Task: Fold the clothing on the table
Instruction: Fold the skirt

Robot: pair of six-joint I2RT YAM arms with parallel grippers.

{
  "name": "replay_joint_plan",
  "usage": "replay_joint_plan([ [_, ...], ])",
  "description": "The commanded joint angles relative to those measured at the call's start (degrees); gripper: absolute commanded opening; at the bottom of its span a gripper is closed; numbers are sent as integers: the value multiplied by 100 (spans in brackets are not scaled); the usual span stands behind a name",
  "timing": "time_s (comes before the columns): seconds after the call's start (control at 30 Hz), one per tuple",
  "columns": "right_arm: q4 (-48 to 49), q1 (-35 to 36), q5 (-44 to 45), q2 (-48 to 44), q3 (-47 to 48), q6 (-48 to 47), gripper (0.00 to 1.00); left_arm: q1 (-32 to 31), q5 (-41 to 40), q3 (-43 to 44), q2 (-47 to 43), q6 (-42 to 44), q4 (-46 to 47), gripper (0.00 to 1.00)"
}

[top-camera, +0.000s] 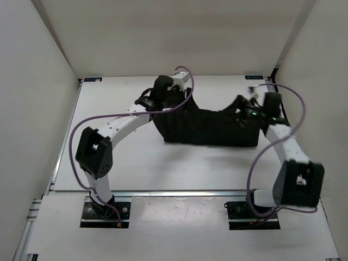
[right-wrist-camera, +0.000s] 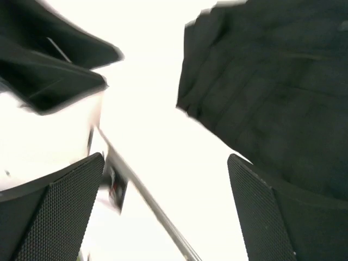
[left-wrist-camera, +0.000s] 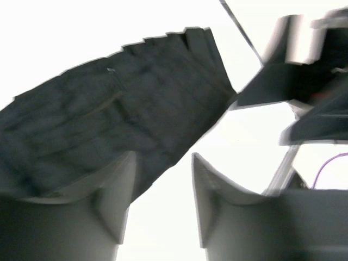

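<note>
The black clothing [top-camera: 209, 128] lies as a wide, pleated band across the middle of the white table [top-camera: 163, 168]. My left gripper [top-camera: 145, 101] hovers at its left end. In the left wrist view the left gripper [left-wrist-camera: 163, 187] is open, with only white table between its fingers [left-wrist-camera: 117, 201], and the clothing [left-wrist-camera: 109, 119] lies just beyond the left finger. My right gripper [top-camera: 242, 107] is at the garment's right end. The right wrist view shows it [right-wrist-camera: 166, 187] wide open and empty, the clothing [right-wrist-camera: 272, 81] lying past its right finger [right-wrist-camera: 261, 217].
White enclosure walls [top-camera: 32, 81] stand on the left, right and back of the table. A metal rail [right-wrist-camera: 147, 201] runs along the table edge. The other arm [left-wrist-camera: 304, 81] shows blurred in each wrist view. Purple cables [top-camera: 92, 117] loop off both arms.
</note>
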Motion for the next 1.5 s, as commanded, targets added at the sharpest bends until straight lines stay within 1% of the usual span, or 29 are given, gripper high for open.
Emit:
replay_joint_plan([
  [0.0,539,-1263,237,-1134,-1215,965,99,-125,359,772,875,912,-1500,60],
  [0.03,540,-1486,-60,-1216,-1478,1412,100,-151,344,896,1026,956,-1633,69],
  [0.07,158,-1810,-281,-1164,-1533,1381,99,-168,265,1115,1280,1165,-1808,86],
  [0.1,-264,-1944,-309,-1094,-1560,1251,99,-282,125,1335,1457,1211,-2036,99],
  [0.13,-277,-2119,-370,-1163,-1795,1154,99,-396,98,1520,1563,1446,-2117,99],
  [0.17,10,-2190,-327,-1442,-2320,1318,99,-501,-7,1609,1660,1527,-2135,99],
  [0.2,361,-2243,-257,-1610,-2760,1520,100,-485,88,1618,1765,1536,-2118,98],
  [0.23,443,-2235,-152,-1821,-2912,1513,100,-572,141,1731,1879,1475,-2118,99],
  [0.27,313,-2165,188,-1988,-3079,1548,99,-669,124,1898,1941,1527,-2170,99],
  [0.3,94,-2173,383,-2016,-3150,1644,99,-730,133,1987,2064,1597,-2266,99],
  [0.37,109,-2191,638,-2199,-3274,1697,99,-941,80,2408,2302,1799,-2416,99],
  [0.43,31,-2270,982,-2210,-3239,1417,99,-1029,246,2645,2591,1756,-2364,98],
  [0.47,-126,-2496,1200,-2210,-3230,1277,99,-1073,256,2803,2714,1625,-2381,98],
  [0.53,-382,-2963,1299,-2139,-3230,1057,100,-1135,326,2989,2846,1580,-2399,98],
  [0.57,-400,-3269,1317,-2113,-3248,1021,99,-1240,274,2981,2865,1571,-2381,99],
  [0.63,-243,-3630,1326,-2060,-3353,985,99,-1302,160,2850,2865,1571,-2250,99],
  [0.7,-163,-3755,1448,-2025,-3449,1142,99,-1311,177,2752,2926,1449,-2197,98],
  [0.77,-14,-3616,1537,-1972,-3651,1345,100,-1354,107,2717,3066,1448,-2266,98],
  [0.83,397,-3440,1493,-1972,-3862,1695,99,-1355,54,2656,3145,1413,-2336,99],
  [0.9,662,-3264,1510,-1893,-4038,1942,100,-1373,-8,2455,3207,1247,-2407,98],
  [0.93,820,-3220,1554,-1850,-4152,2100,99,-1390,-104,2314,3225,1107,-2442,99],
  [1.03,927,-3149,1685,-1831,-4285,2189,99,-1382,-272,2032,3208,756,-2285,98],
  [1.13,1006,-3176,1660,-1849,-4320,2032,100,-1338,-420,1759,3076,351,-2074,94],
  [1.2,1015,-3211,1581,-1849,-4268,1988,100,-1259,-369,1488,3014,210,-1969,89],
  [1.23,989,-3202,1528,-1875,-4215,1935,99,-1215,-281,1426,2962,209,-1925,80],
  [1.3,1024,-3158,1510,-1867,-4144,1935,99,-1118,-71,1163,2839,139,-1907,54],
  [1.37,1032,-3140,1510,-1876,-4135,1978,99,-1065,-8,864,2682,69,-1898,47],
  [1.43,989,-3088,1554,-1928,-4188,2031,99,-1047,-34,233,2461,-36,-1714,47],
  [1.47,1006,-3079,1606,-1937,-4240,2101,99,-1056,-8,56,2208,-98,-1548,47],
])
